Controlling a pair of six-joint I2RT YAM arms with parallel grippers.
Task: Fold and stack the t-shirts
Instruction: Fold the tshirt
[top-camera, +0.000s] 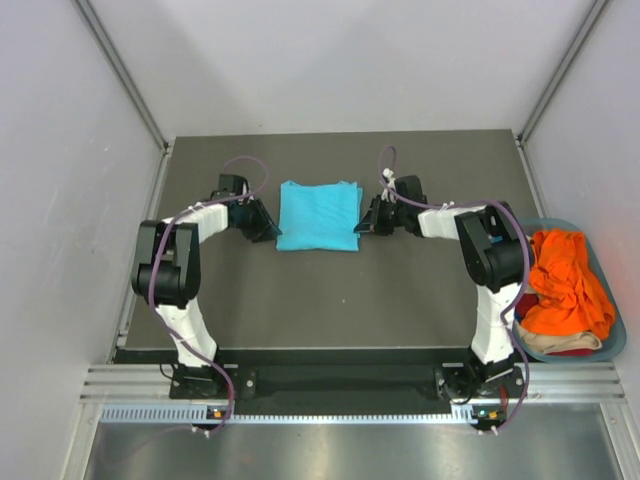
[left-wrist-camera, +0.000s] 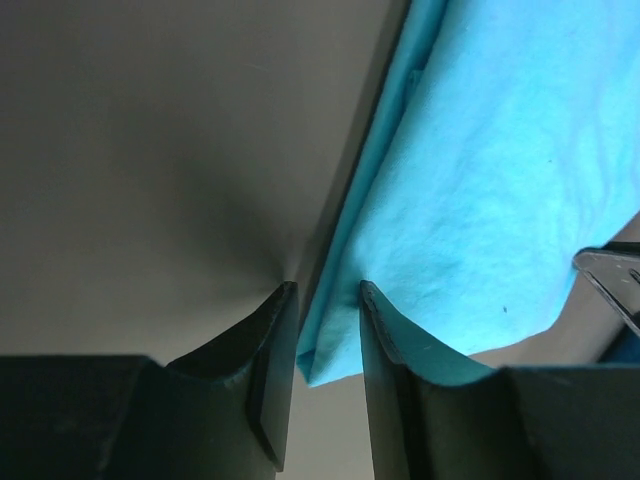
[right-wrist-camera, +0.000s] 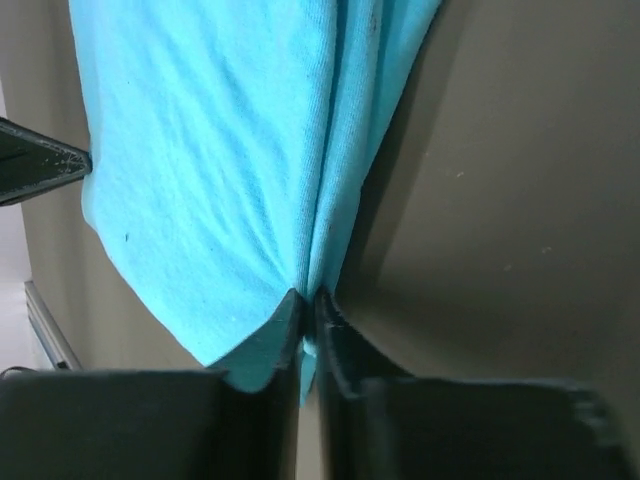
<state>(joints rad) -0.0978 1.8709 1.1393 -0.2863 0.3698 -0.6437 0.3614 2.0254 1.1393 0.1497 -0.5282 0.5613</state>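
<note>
The folded turquoise t-shirt (top-camera: 318, 216) lay on the dark bench (top-camera: 350, 300), one edge pinched in the right hand (right-wrist-camera: 308, 297), the opposite edge inside the spread left hand (left-wrist-camera: 328, 288). To the right of the right arm, a blue-grey basket (top-camera: 617, 335) held an orange t-shirt (top-camera: 565, 280).

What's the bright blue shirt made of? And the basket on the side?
The turquoise t-shirt looks like soft, matte knit cloth: the right wrist view shows fine ribbed threads and wrinkles. The basket seems smooth blue-grey plastic, though it's too small to be sure.
</note>
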